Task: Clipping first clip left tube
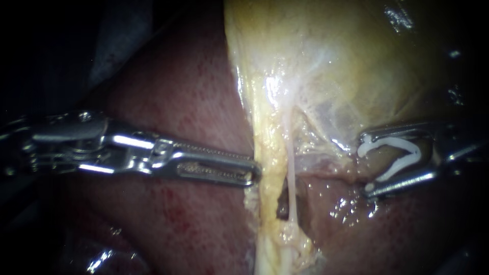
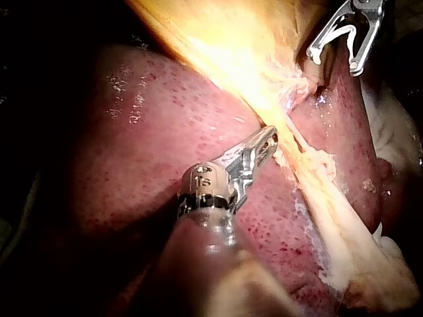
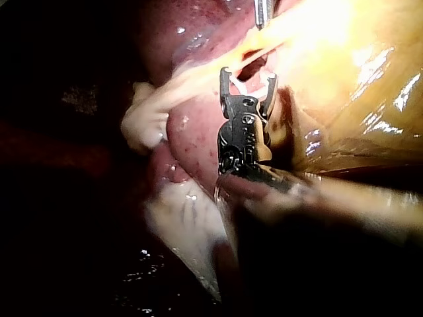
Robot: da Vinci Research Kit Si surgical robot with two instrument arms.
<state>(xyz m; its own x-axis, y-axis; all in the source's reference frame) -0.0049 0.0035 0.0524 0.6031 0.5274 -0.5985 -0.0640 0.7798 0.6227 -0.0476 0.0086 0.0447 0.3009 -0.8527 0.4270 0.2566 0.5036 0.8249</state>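
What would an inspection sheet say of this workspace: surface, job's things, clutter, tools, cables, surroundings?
Surface: liver, red and wet; gallbladder, yellowish, against it.
Job's things: left tube and thinner tube beside it, both bare; white clip on neither.
Clutter: nothing seen.
Tools: left instrument, tool tip against the left tube; right instrument, tool grips the white clip from both sides, clear of the tubes.
Cables: nothing seen.
Surroundings: dark; nothing seen.

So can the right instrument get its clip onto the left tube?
Probably not directly: the thin right tube stands between the left tube and the clip held in the right instrument.
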